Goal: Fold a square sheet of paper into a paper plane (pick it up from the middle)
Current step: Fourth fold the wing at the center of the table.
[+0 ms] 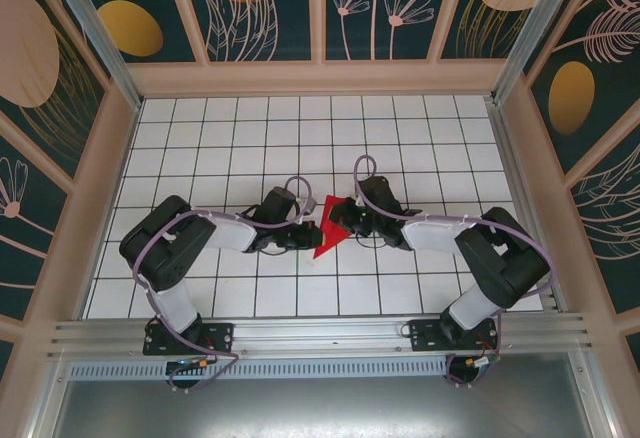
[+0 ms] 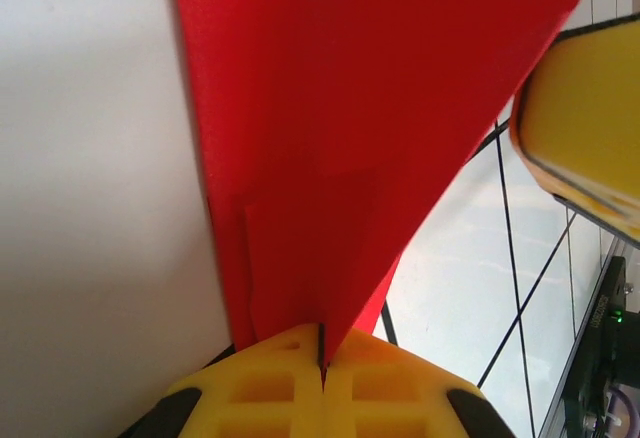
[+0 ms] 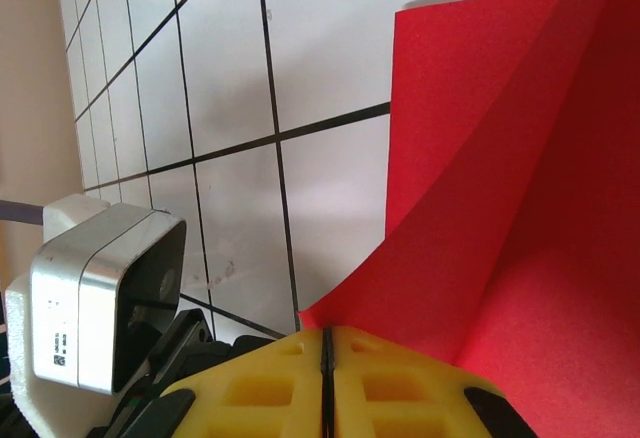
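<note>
A thin, bright red sheet of paper [image 1: 323, 240], plain and unmarked, is seen in a partly folded state at the middle of the white, black-gridded tabletop [image 1: 250, 128], between the two arms. From above, a narrow triangular outline is presented: broad at the far end, where it is partly covered by the fingers, and tapered to a sharp tip at the near end. The long axis is observed to run from far-right to near-left, steeply toward the arm bases, with the tip directed at the near edge and slightly left. Overlapping layers are noted in the left wrist view, where the red sheet [image 2: 350, 108] widens away from the fingers and a faint crease and an inner flap are visible low down. In the right wrist view the red sheet [image 3: 520, 208] is curved, with a diagonal fold line and a free corner standing off the tiles. Whether the tip rests on the tabletop cannot be told. The left gripper [image 1: 306, 228] [image 2: 322, 346] is closed, its yellow pads pressed together on an edge of the sheet. The right gripper [image 1: 337, 220] [image 3: 327, 343] is slightly open beside the sheet and is not holding it. The two grippers are nearly touching; one yellow finger [image 2: 575, 118] of the right one is recorded just beside the paper in the left wrist view.
</note>
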